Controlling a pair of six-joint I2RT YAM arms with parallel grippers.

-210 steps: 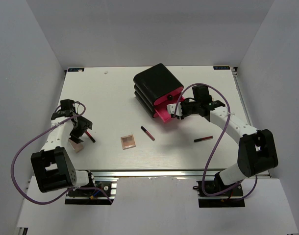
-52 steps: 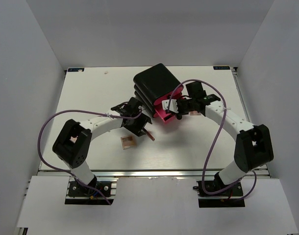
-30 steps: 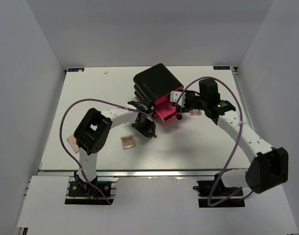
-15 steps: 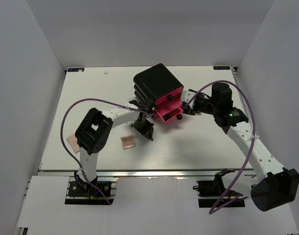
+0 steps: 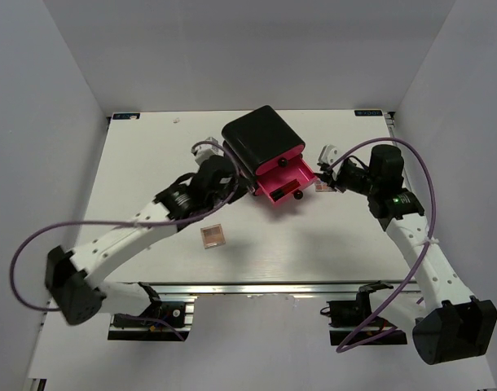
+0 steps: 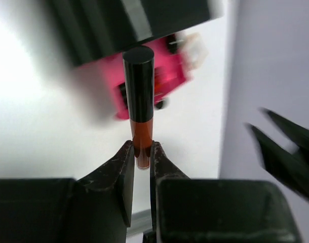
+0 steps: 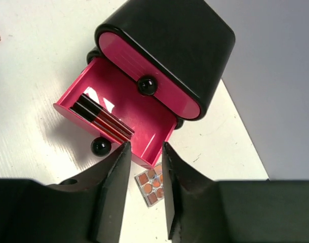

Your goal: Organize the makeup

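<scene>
Left side first. Left gripper [image 6: 140, 152] is clenched on the red end of a black-and-red stick [image 6: 139, 86], black cap pointing away from the fingers. Half a second ago this gripper was down on the counter [image 5: 151, 147] at that stick, just in front of the box. Now the arm is raised and the spot is bare, so the pick worked. The stick hangs in the air near the box, not in any drawer yet. My read: next it goes into the open drawer.

Middle: one square palette [image 5: 213, 236] lies loose on the counter, apart from everything, untouched.

The black box [image 5: 261, 134] has one pink drawer [image 7: 144, 121] pulled out; the drawer above it is shut. Inside the open one are two sticks [image 7: 104, 120] lying side by side against the front wall, with the rest of the floor bare. That leaves room for the third stick. I can't see into the shut drawers.

Right: a second palette [image 7: 152, 185] sits on the counter just beside the open drawer's right corner, outside it. The right gripper [image 7: 145, 152] has backed away from the drawer since a second ago and hovers above that palette, fingers apart, nothing between them. The palettes are still to be sorted; the task looks about midway.
</scene>
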